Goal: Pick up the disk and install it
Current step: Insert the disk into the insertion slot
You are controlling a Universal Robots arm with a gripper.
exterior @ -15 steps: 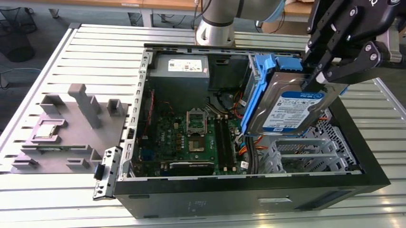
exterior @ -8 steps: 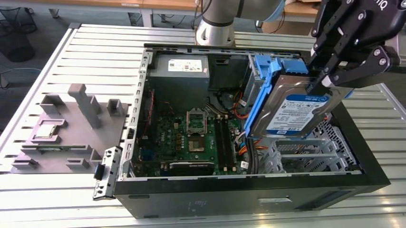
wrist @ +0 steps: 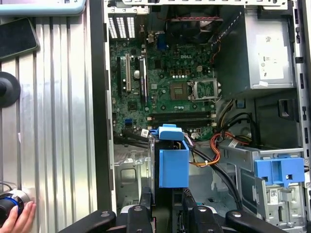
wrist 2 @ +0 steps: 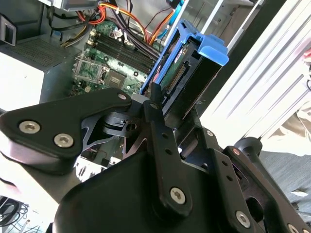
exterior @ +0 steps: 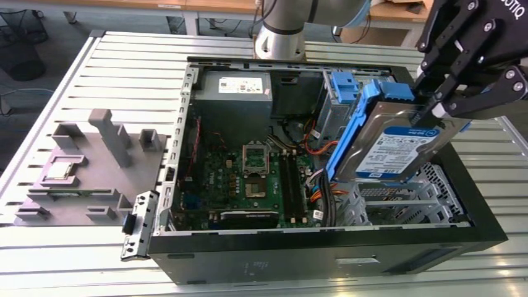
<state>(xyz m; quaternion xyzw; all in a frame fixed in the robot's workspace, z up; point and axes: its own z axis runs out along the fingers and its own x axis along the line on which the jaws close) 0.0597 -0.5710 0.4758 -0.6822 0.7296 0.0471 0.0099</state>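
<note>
The disk is a silver drive with a white label, a blue band and blue carrier rails. It hangs tilted above the metal drive cage at the exterior view's right side of the open computer case. My gripper is shut on the disk's upper end, black fingers on either side. In the second wrist view the disk sticks out beyond the gripper beside the motherboard. In the first wrist view the disk's blue carrier end stands just past the gripper.
Inside the case are a green motherboard, a grey power-supply box, orange and black cables and a second blue caddy in its bay. A grey fixture lies on the slatted table. A hand and a phone are beside the case.
</note>
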